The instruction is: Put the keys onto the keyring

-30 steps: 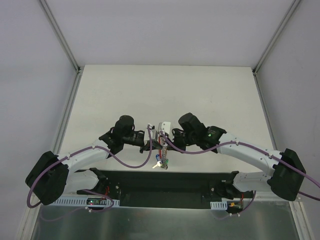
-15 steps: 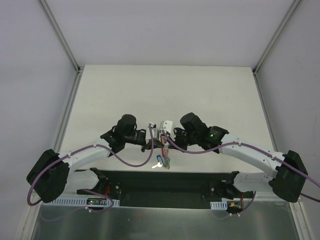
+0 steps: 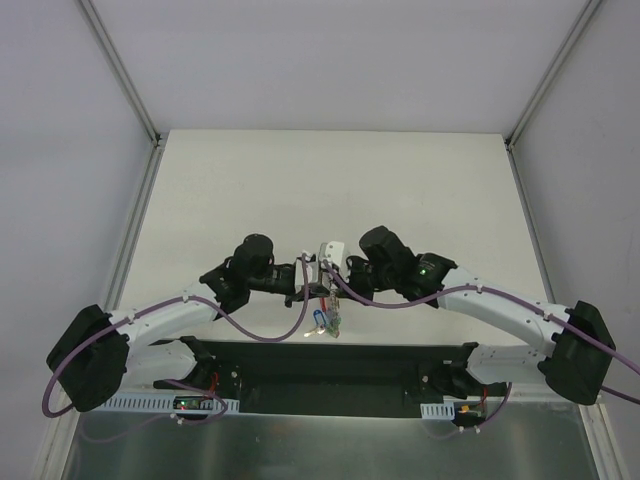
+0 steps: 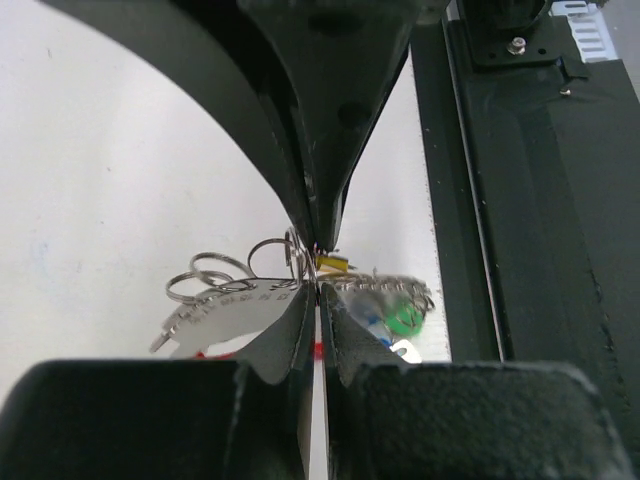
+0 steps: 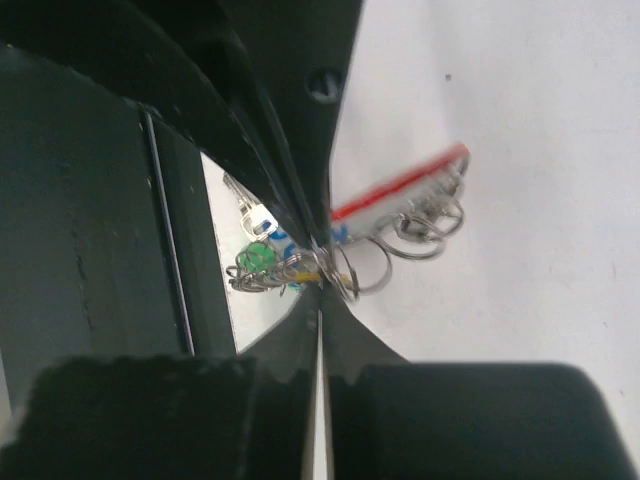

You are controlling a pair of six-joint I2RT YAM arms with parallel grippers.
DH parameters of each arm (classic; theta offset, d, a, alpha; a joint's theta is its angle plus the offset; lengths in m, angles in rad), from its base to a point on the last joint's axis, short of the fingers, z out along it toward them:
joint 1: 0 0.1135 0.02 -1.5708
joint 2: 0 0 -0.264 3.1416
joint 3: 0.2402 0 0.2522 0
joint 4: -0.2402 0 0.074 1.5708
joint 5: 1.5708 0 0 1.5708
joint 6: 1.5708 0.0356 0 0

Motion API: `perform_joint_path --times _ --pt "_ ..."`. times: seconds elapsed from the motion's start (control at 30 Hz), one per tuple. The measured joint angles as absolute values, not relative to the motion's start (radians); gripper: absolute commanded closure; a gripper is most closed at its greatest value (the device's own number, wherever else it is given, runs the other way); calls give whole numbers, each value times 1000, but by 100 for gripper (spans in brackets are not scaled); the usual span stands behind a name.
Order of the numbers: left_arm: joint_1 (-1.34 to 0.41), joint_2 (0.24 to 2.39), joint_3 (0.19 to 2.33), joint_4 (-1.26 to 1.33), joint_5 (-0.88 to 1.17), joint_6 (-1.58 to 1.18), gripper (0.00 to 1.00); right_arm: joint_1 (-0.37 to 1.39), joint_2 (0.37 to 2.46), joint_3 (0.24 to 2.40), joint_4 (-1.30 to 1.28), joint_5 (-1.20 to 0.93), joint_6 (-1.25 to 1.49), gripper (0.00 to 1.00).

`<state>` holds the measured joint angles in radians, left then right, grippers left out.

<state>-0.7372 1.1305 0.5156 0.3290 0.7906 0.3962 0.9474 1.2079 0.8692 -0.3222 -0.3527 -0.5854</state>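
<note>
My left gripper (image 3: 308, 290) and right gripper (image 3: 332, 287) meet tip to tip above the table's near edge, both shut. In the left wrist view my left gripper (image 4: 318, 287) pinches a thin ring of the keyring (image 4: 288, 250), with the grey piece (image 4: 225, 310) and more rings to the left. In the right wrist view my right gripper (image 5: 322, 278) is shut at the yellow-capped key (image 5: 305, 268), beside the ring (image 5: 365, 270) and the red band (image 5: 400, 190). The green-capped key (image 5: 255, 258) and blue-capped key (image 5: 280, 238) hang in a bunch (image 3: 326, 320) below the grippers.
The black base plate (image 3: 340, 365) of the arms lies just below the hanging keys. The white table (image 3: 330, 190) stretches behind the grippers, with metal frame posts (image 3: 125, 80) at both back corners. Purple cables loop along both arms.
My left arm has barely moved and still meets the right gripper. The key bunch has swung slightly under the grippers. Both stay shut.
</note>
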Motion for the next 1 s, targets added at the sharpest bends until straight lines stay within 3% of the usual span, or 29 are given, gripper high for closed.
perform_joint_path --times 0.53,0.8,1.0 --pt "-781 1054 410 456 722 349 100 991 1202 852 -266 -348 -601 99" --pt "-646 1053 306 619 791 234 100 986 1159 822 -263 -308 -607 99" --pt "-576 1192 281 856 858 81 100 976 1159 819 -258 -281 -607 99"
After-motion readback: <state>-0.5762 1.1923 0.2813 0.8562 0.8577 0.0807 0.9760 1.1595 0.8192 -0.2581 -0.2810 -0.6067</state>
